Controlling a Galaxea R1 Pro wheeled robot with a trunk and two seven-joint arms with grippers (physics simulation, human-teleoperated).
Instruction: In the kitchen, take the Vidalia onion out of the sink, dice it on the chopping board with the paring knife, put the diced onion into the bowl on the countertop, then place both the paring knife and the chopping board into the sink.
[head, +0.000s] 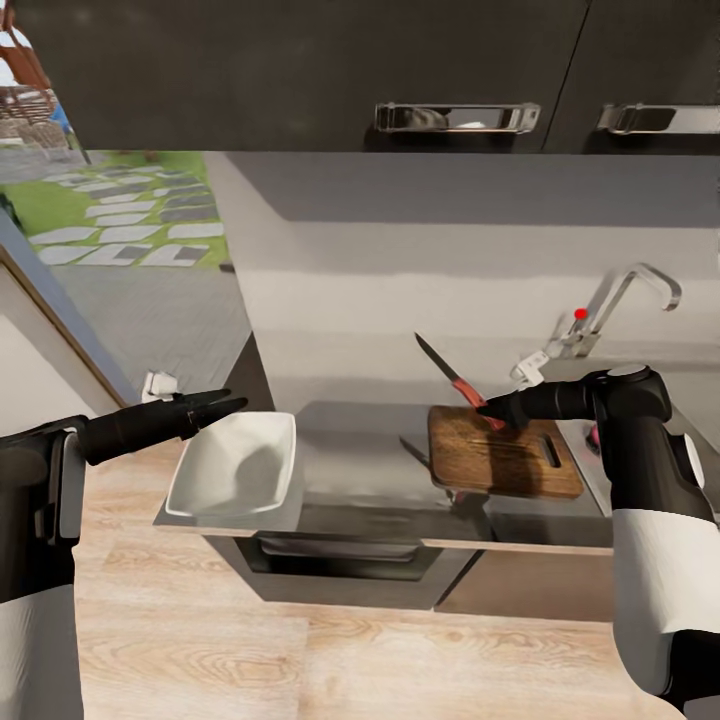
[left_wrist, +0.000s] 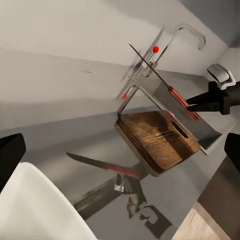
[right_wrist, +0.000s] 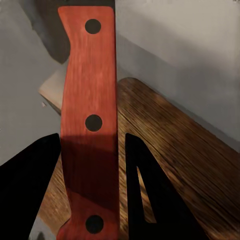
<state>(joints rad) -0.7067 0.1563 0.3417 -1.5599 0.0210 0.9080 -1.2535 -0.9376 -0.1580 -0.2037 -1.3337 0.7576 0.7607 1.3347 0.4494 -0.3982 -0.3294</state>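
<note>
Red handle: the knife (head: 455, 378) is gripped by the right hand (head: 492, 408) above the board (head: 505, 452).
Left hand (head: 228, 404): open, empty, near the bowl (head: 232, 465).
Risk: the knife could slip; no onion on the table (head: 360, 440).

Red-handled paring knife (head: 452, 376) tilted above brown chopping board (head: 503, 455), white bowl (head: 234, 465) well left on countertop (head: 360, 440).

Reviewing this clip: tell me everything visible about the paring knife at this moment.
The paring knife has a slim dark pointed blade and an orange-red, wood-like handle with three dark rivets. The right end effector grips the handle between its black fingers. The knife is lifted and tilted, blade pointing up and away toward the wall, above the chopping board. Its reflection lies on the countertop.
</note>
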